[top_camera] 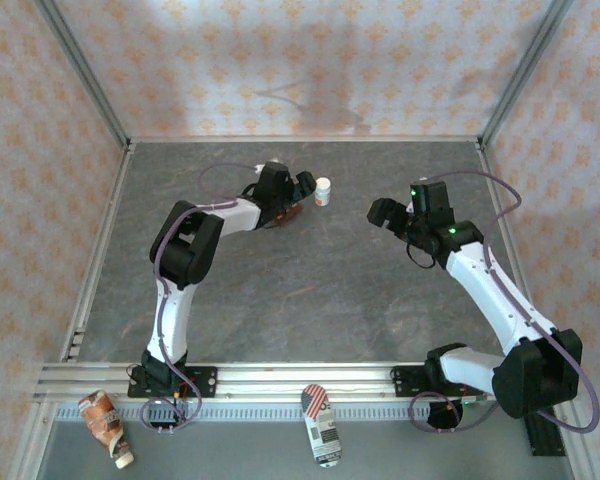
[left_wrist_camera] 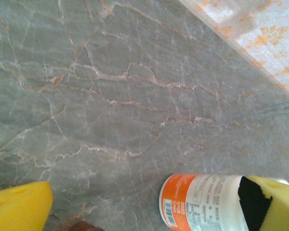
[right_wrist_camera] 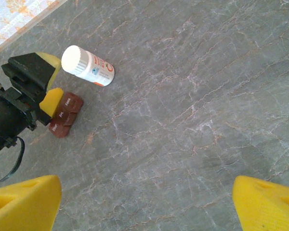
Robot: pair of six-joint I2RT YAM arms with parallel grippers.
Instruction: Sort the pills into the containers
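Red-brown plastic containers (right_wrist_camera: pixel 66 115), lying near the counter's (top_camera: pixel 310 300) far edge beside the bottle (right_wrist_camera: pixel 86 66), are judged light, stiff and slippery, best pinched across the width. The left fingers (left_wrist_camera: pixel 19 209) and right fingers (right_wrist_camera: pixel 24 202) are spread open.

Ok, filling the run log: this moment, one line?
left fingers: open, beside bottle | right fingers: open, empty | containers: lying by left fingers

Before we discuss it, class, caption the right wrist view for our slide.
Open left gripper beside white bottle and red-brown containers on grey table.
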